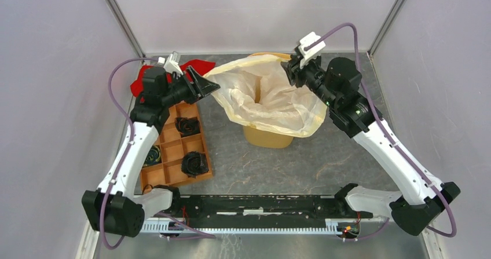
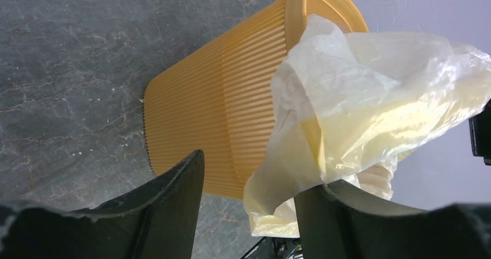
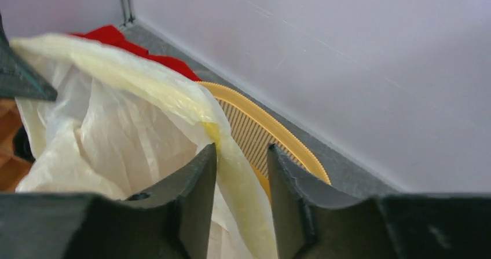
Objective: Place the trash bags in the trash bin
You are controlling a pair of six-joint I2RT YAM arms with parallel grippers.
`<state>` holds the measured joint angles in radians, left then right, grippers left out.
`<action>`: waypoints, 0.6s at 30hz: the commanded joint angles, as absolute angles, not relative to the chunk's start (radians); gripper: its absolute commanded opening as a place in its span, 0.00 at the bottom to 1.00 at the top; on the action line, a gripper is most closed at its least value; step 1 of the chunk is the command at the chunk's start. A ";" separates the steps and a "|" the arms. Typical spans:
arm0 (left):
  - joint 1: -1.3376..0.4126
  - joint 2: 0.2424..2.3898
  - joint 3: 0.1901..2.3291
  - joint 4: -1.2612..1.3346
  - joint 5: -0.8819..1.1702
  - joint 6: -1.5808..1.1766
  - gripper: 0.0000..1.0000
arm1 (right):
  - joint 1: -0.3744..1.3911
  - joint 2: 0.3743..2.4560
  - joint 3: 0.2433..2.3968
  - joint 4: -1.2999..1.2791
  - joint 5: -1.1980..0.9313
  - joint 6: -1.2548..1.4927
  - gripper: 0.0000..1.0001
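Note:
The orange-yellow mesh trash bin (image 1: pixel 267 136) stands at the back middle of the table. A cream-white trash bag (image 1: pixel 272 97) is spread over its mouth, sagging into it and hanging over the rim. My left gripper (image 1: pixel 207 85) is at the bag's left edge, jaws part open. In the left wrist view (image 2: pixel 255 172) the bag (image 2: pixel 359 97) rests against the right finger, with the bin's wall (image 2: pixel 214 97) behind. My right gripper (image 1: pixel 291 70) is at the bag's back right edge. In the right wrist view (image 3: pixel 242 149) its jaws stand apart astride the bag's rolled edge (image 3: pixel 231 154), above the bin's rim (image 3: pixel 260 126).
A red cloth (image 1: pixel 139 82) lies in the back left corner. A flat orange compartment tray (image 1: pixel 173 149) with black items lies on the left, under my left arm. Grey walls close in the back and both sides. A black rail (image 1: pixel 260 204) runs along the near edge.

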<state>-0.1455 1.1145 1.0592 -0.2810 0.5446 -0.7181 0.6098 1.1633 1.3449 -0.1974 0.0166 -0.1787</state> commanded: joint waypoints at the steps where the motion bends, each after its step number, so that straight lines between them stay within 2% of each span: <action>1: -0.138 1.176 1.130 -0.220 0.571 -0.725 0.62 | 0.573 1.209 1.378 -0.101 0.135 -0.060 0.34; 3: -0.138 1.195 1.140 -0.227 0.547 -0.714 0.63 | 0.540 1.226 1.379 -0.100 0.126 -0.028 0.23; 10: -0.138 1.279 1.224 -0.229 0.558 -0.712 0.64 | 0.436 1.273 1.379 -0.111 0.056 0.027 0.14; 12: -0.138 1.303 1.257 -0.229 0.553 -0.712 0.63 | 0.405 1.280 1.371 -0.107 0.046 0.035 0.14; 16: -0.138 1.369 1.308 -0.215 0.544 -0.721 0.62 | 0.345 1.307 1.371 -0.109 0.021 0.031 0.24; 18: -0.138 1.410 1.330 -0.199 0.543 -0.742 0.56 | 0.322 1.320 1.374 -0.106 0.008 0.029 0.25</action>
